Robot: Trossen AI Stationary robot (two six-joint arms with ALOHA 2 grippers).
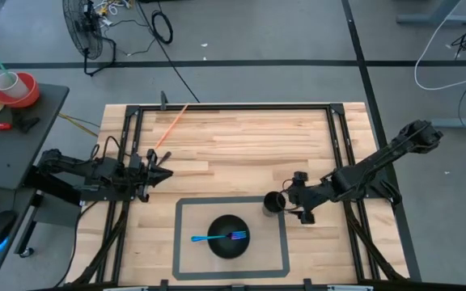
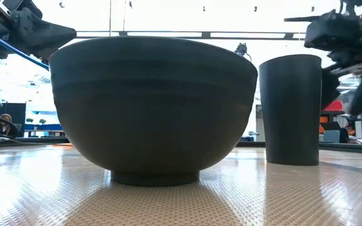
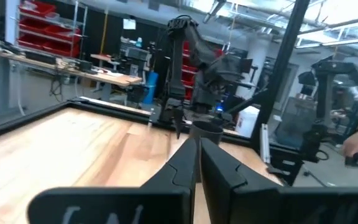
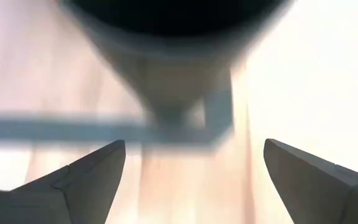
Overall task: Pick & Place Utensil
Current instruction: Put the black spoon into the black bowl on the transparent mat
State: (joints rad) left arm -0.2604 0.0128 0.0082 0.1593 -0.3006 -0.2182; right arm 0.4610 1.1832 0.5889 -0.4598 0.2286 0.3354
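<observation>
A dark bowl (image 1: 228, 242) stands inside a grey tape rectangle near the table's near edge, and fills the low view (image 2: 153, 107). A blue fork (image 1: 217, 238) lies across the bowl, its handle (image 2: 17, 53) sticking out over the left rim. A dark cup (image 1: 274, 203) stands upright on the table just right of the bowl (image 2: 292, 110). My right gripper (image 1: 299, 197) is open, close to the cup's right side; in its wrist view (image 4: 194, 168) the cup (image 4: 166, 62) lies ahead of the spread fingers. My left gripper (image 1: 163, 174) waits shut at the table's left (image 3: 197, 163).
The grey tape rectangle (image 1: 176, 242) frames the bowl. An orange stick (image 1: 171, 127) lies near the table's far left corner. A black frame rail (image 1: 233, 106) runs around the table. Bare wood lies between the arms in the table's middle and far part.
</observation>
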